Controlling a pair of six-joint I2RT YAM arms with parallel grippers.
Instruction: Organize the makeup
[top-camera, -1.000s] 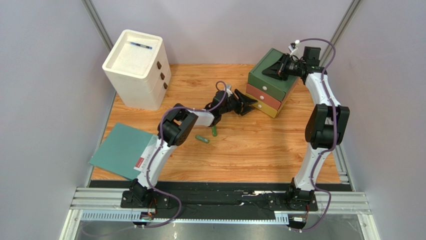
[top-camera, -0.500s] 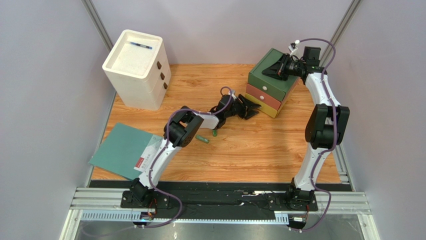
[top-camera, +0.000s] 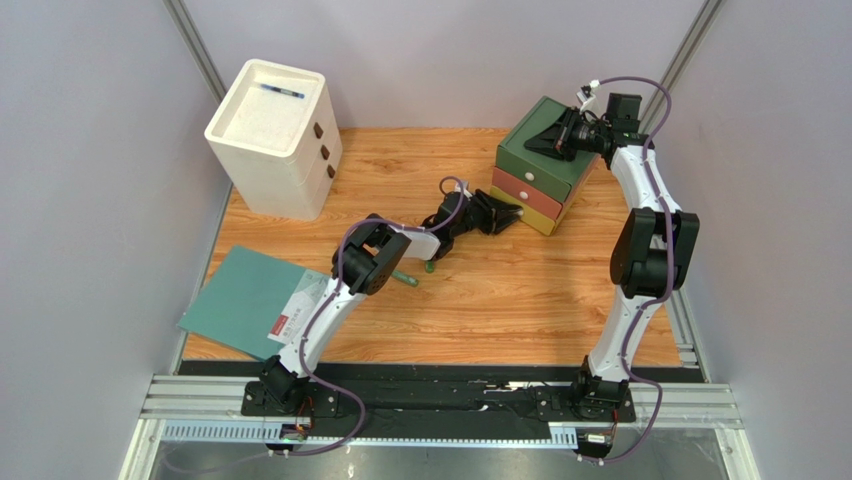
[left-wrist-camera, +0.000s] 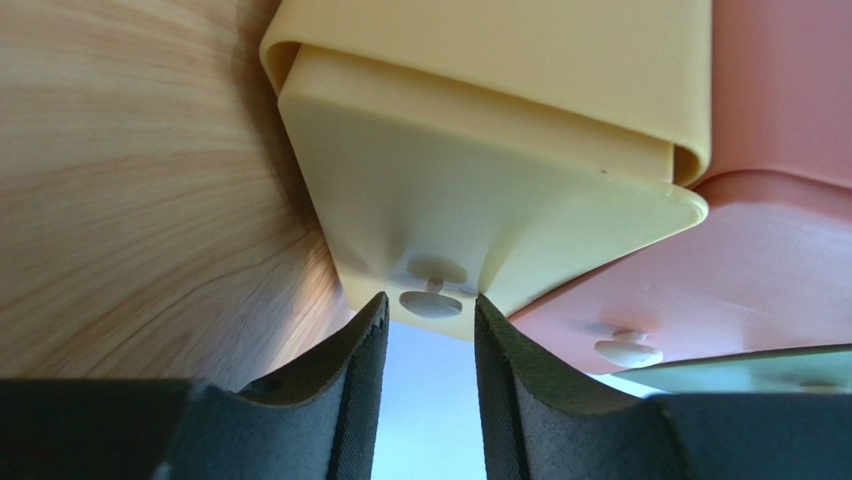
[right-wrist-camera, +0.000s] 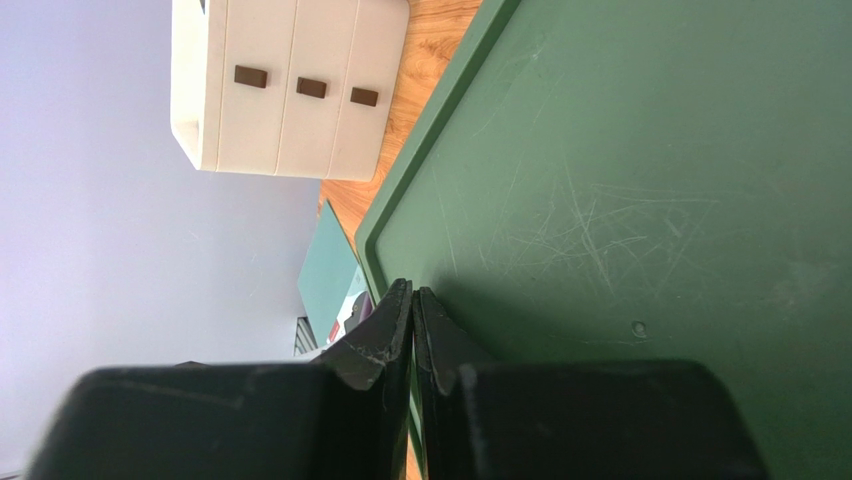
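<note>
Straddling knob (left-wrist-camera: 431, 303) of yellow drawer (left-wrist-camera: 480, 190) with left gripper (left-wrist-camera: 430, 312), jaws spread, no contact; resting right gripper (right-wrist-camera: 412, 295), jaws pressed together, on top of green drawer unit (right-wrist-camera: 640, 200).

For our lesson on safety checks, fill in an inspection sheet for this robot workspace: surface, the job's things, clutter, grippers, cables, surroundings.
Surface: wooden table, no spills seen.
Job's things: two green tubes lying loose beside the left arm; no other makeup seen.
Clutter: teal sheet at the table's left edge; blue pen on top of the white drawer unit.
Grippers: left gripper open, its fingers either side of the yellow drawer knob; right gripper shut, at the green top of the coloured drawer unit.
Cables: purple cables run along both arms, no snag seen.
Surroundings: grey walls.
</note>
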